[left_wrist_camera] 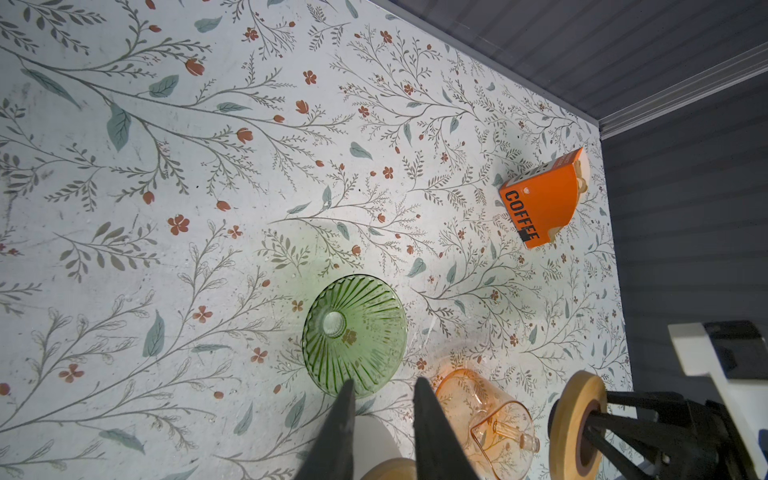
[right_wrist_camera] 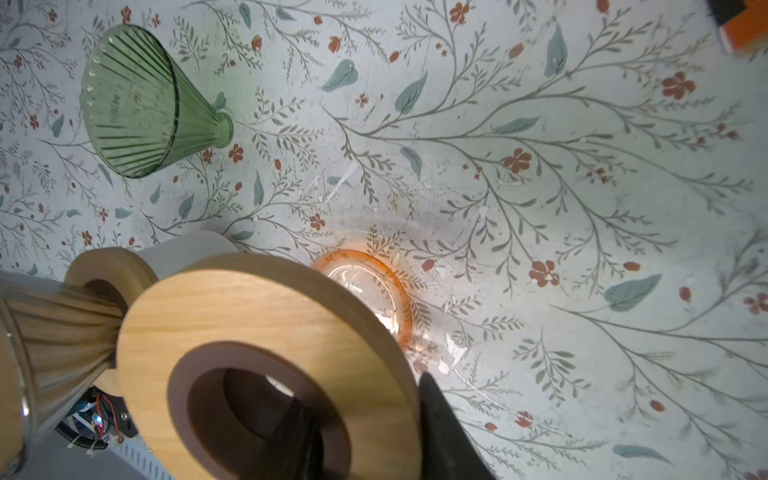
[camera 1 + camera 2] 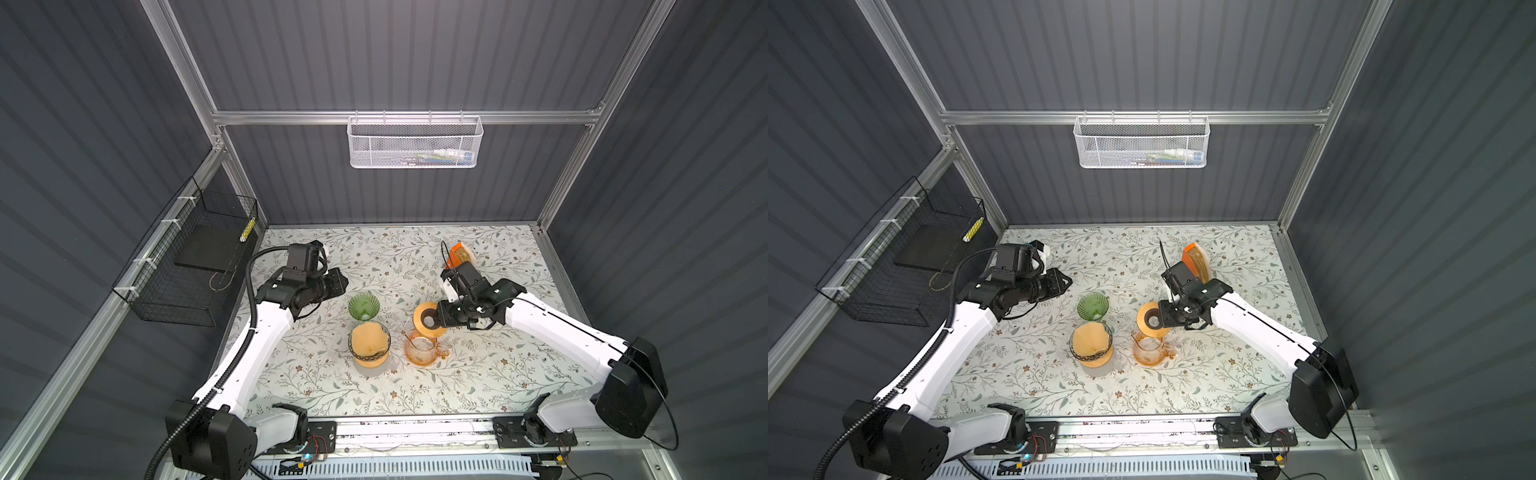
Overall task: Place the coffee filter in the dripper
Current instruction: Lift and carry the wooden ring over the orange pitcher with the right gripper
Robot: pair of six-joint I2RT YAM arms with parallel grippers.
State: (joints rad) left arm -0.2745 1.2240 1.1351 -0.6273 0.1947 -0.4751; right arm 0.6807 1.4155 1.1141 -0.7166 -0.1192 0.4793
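Coffee filter [image 3: 368, 338] in clear dripper [image 3: 389, 337], near right gripper [image 3: 434, 321] clamped on wooden ring [image 3: 424, 307], left gripper [image 1: 384, 386] apart

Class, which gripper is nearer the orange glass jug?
Right. The right gripper, holding the wooden ring, is close beside the jug; the left gripper sits beyond the green dripper.

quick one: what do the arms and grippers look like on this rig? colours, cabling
The left arm and right arm have white shells and black joint housings. A black corrugated conduit runs along the left one; the right carries a thin black cable. The left gripper and right gripper are black, with tapered, pointed fingers. No markings readable.
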